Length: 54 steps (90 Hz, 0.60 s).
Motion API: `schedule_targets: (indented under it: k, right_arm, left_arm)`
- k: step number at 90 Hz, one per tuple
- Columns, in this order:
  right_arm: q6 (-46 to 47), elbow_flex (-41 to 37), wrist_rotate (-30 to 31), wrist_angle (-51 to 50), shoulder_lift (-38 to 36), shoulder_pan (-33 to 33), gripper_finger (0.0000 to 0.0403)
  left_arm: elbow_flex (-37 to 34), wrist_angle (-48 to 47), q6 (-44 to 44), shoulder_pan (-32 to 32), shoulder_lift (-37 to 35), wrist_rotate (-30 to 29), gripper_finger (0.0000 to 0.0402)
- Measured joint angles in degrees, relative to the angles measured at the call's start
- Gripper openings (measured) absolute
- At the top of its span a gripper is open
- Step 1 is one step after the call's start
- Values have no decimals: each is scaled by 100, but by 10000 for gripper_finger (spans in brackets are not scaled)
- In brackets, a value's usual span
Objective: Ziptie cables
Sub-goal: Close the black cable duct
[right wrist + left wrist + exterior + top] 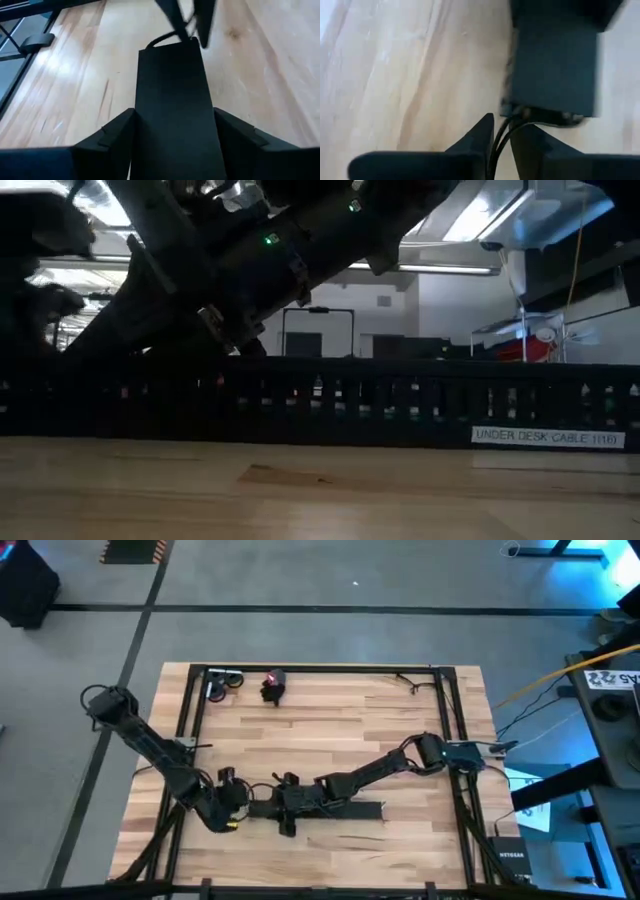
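A long flat black bar point(345, 808) lies on the wooden table near its front edge; the low view shows its slotted side point(330, 405). My right gripper point(297, 802) straddles the bar near its left end. My left gripper point(240, 802) is just beyond that end, shut on two thin dark strands point(496, 142) coming out from under the bar's end point(555, 65). I cannot tell whether these are wires or zip-ties. A pair of scissors with black handles lies at the table's far left, touched by no gripper. My left gripper pinches the two dark strands point(495, 150) between its two fingers, right beside the bar's left end. The fingers reach in level from the table's left. The strands run from the fingers to the bar's end point(170, 36). My right gripper has the black bar's two long sides point(142, 125) between its fingers, near the left end. The fingers lie across the bar, one on each side. The bar rests on the table.
A black and red object point(272, 686) sits beside the scissors at the far left. A thin dark cord point(408, 682) lies at the far right corner. A black frame point(320, 668) rims the table. Bare wood spans the middle point(330, 735).
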Motion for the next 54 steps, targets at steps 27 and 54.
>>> schedule_targets:
  k: [27, 54]
  right_arm:
    - [-29, -4, 53, 2, 0, 0, 223]
    - [-55, -4, 42, 7, 0, 7, 223]
  left_arm:
    - [-240, 5, -295, 207, -6, -197, 3]
    - [-247, 686, 634, 157, -6, -405, 1]
